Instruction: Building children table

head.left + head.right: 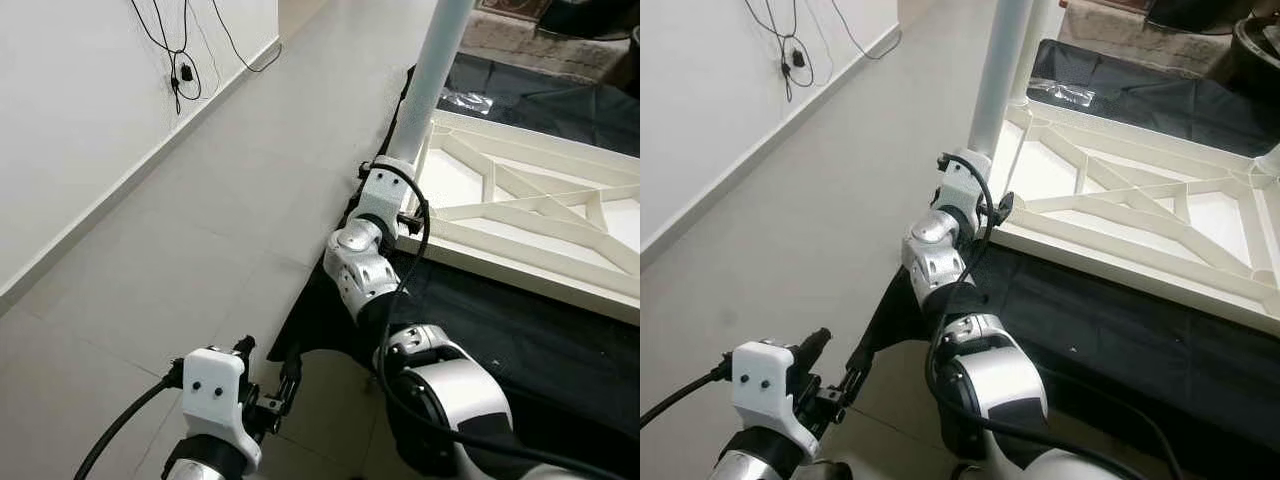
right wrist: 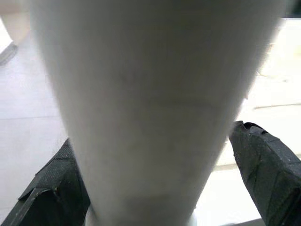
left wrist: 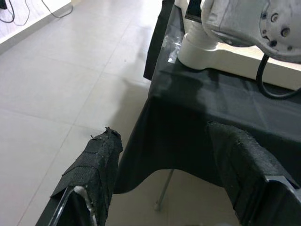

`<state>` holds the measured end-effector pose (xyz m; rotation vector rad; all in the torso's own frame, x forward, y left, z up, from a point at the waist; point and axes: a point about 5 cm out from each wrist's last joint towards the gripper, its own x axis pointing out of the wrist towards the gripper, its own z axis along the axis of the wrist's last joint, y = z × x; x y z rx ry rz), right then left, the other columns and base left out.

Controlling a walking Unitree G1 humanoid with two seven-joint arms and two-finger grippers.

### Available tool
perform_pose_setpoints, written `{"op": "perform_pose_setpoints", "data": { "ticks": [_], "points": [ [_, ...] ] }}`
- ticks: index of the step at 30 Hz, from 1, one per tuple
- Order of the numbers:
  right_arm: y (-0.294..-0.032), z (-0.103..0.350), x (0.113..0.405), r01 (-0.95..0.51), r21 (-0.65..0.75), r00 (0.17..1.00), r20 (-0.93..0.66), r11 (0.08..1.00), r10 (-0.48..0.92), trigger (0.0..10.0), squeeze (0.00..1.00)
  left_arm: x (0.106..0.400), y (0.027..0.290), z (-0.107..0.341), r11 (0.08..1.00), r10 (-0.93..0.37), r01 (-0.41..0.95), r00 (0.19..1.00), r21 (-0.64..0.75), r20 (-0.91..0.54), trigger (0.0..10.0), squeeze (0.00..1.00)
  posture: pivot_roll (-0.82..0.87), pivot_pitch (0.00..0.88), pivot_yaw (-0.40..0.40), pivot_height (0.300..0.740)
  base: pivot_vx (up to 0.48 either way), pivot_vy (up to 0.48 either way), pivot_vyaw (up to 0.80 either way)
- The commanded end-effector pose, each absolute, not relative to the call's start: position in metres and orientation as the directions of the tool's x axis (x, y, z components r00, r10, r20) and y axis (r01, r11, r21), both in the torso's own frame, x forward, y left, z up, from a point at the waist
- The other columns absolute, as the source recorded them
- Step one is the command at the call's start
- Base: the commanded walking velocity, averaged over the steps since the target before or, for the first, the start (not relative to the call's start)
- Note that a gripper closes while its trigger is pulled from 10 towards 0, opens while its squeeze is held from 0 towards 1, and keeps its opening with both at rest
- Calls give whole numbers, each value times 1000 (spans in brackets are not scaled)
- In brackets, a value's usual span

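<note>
A black cloth covered the low work surface, hanging over its near left corner toward the pale tiled floor. On it lay the white tabletop, upside down, its ribbed underside facing up and its near edge running close along the cloth's near side. At the tabletop's near left corner a white table leg stood upright in its socket, rising out of the top of the head views.

The right gripper was at the base of that leg: in the right wrist view its two black fingers stood one on each side of the round leg, spread about as wide as the tube, but whether the pads were actually pressing it could not be told. The left gripper hung low off the near left corner of the cloth, over the floor, with its fingers apart and nothing between them.

The leg looked like a smooth, stiff, hollow plastic tube, probably light but slippery; a hold low down, near the socket, seemed the soundest place for turning or pressing it home, since a high grip would lever against the joint. The tabletop looked rigid and light enough to shift on the cloth under a push.
</note>
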<state>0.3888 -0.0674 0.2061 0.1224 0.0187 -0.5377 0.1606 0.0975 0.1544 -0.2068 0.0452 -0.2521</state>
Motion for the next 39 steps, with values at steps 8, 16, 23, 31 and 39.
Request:
{"op": "perform_pose_setpoints", "data": {
  "ticks": [8,16,23,31,39],
  "points": [
    [-75,197,381,424,130,906,-60,896,-419,10000,0,162,102,142,953,-246,230,968,-199,-55,10000,0,96,145,-46,740,0,0,0],
    [-82,193,373,307,111,952,-46,945,-304,10000,0,167,104,136,954,-247,233,968,-190,-52,10000,0,85,117,-45,740,0,0,0],
    [-88,190,363,235,91,972,-40,968,-232,10000,0,169,104,133,955,-253,241,966,-175,-49,10000,0,78,99,-42,740,0,0,0],
    [-91,168,339,27,36,996,-89,999,-24,10000,0,170,107,129,956,-253,242,966,-165,-51,10000,0,74,83,-37,740,0,0,0],
    [-108,130,298,-261,-58,959,-130,964,252,10000,0,169,119,125,981,-159,150,985,-125,-64,10000,0,67,68,-24,740,0,0,0]
  ]
}}
